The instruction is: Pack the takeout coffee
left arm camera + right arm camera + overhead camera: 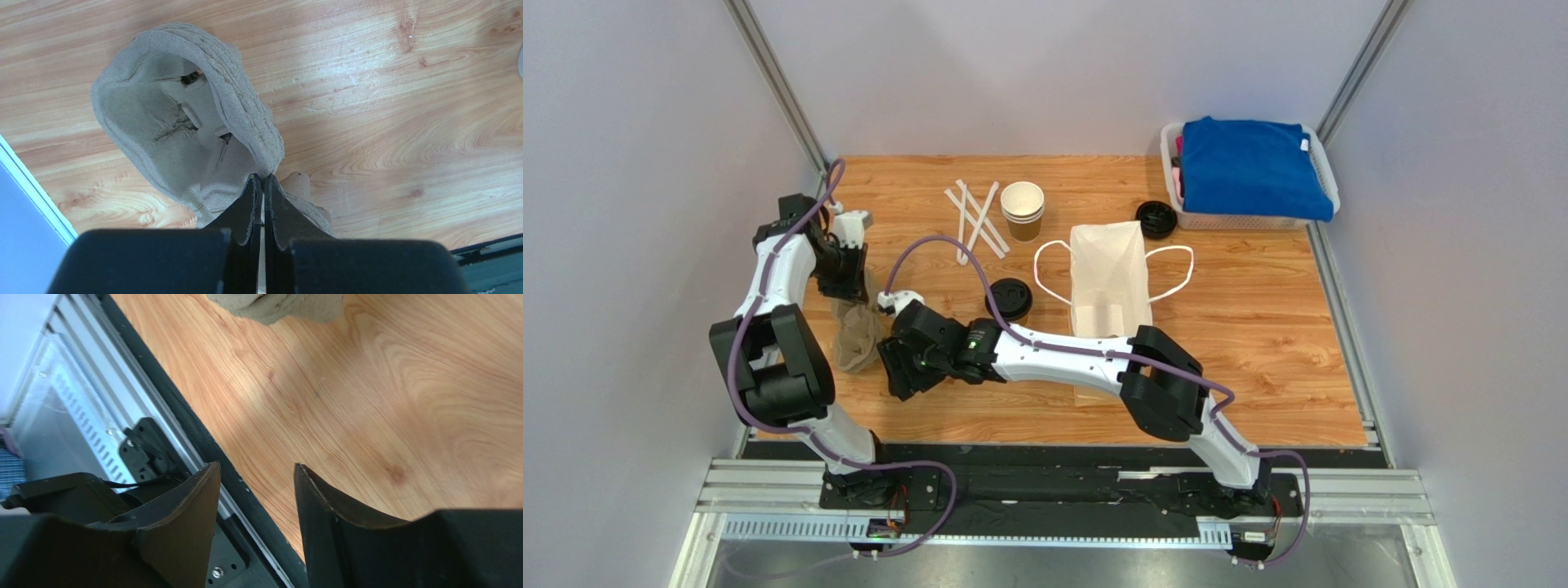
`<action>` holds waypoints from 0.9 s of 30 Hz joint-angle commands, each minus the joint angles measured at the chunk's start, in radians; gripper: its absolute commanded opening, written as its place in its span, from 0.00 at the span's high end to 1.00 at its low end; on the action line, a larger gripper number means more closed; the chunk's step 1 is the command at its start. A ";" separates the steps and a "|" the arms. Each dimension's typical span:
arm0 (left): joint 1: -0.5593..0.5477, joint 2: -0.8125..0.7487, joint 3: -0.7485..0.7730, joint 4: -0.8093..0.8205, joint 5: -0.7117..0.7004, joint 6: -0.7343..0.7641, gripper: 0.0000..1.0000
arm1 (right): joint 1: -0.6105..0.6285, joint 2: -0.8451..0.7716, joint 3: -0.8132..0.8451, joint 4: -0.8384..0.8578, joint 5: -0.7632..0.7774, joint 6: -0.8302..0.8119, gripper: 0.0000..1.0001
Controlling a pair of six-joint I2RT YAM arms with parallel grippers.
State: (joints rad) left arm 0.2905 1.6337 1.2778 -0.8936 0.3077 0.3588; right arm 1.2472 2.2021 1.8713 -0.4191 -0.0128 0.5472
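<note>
From above, the coffee stands upright on the worktop. It is just left of the open white bag and close beside the right arm's forearm. A stack of cups and a loose lid sit farther back. The left claw is at the left edge, with a grey-brown pulp tray below it. The right claw reaches across to just beside that tray.

In the left wrist view, the fingers are pressed together, pinching the tray's rim above the wood.

In the right wrist view, the fingers are spread partway with nothing between them, over the worktop's near edge. A corner of the tray shows at the top.
</note>
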 commanded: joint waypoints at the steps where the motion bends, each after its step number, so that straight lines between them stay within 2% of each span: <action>1: 0.027 -0.057 -0.005 -0.036 0.090 0.045 1.00 | -0.043 0.014 0.019 0.166 -0.087 0.085 0.51; 12: 0.033 -0.101 -0.012 -0.054 0.145 0.048 1.00 | -0.054 0.034 0.071 0.172 0.007 0.068 0.50; 27: 0.032 -0.169 -0.069 -0.082 0.185 0.043 1.00 | -0.066 0.061 0.088 0.180 0.056 0.076 0.52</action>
State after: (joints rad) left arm 0.3153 1.5265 1.2190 -0.9642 0.4473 0.3847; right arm 1.1858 2.2509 1.9141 -0.2863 -0.0063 0.6140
